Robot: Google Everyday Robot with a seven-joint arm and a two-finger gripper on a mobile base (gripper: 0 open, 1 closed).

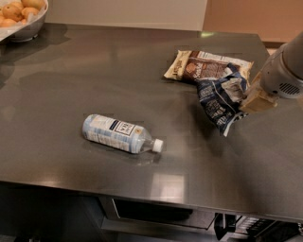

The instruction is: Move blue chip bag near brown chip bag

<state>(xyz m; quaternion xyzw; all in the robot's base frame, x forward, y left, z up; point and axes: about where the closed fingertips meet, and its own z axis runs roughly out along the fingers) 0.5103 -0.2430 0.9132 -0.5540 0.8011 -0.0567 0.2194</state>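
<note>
The gripper sits just to the right of the brown chip bag, a little nearer the camera, at the end of the grey arm that enters from the right edge. Its 2 tan fingers are closed on the right edge of the blue chip bag, which hangs crumpled and tilted from them. The blue chip bag's upper part overlaps the brown chip bag's near right corner in this view; whether the 2 bags touch cannot be told. The brown chip bag lies flat on the dark grey counter. Well to the left of the brown chip bag and closer to the camera, 1 water bottle lies on its side, white cap pointing right. Far to the left of the brown chip bag, at the counter's back corner, stands a white bowl holding orange-yellow fruit.
</note>
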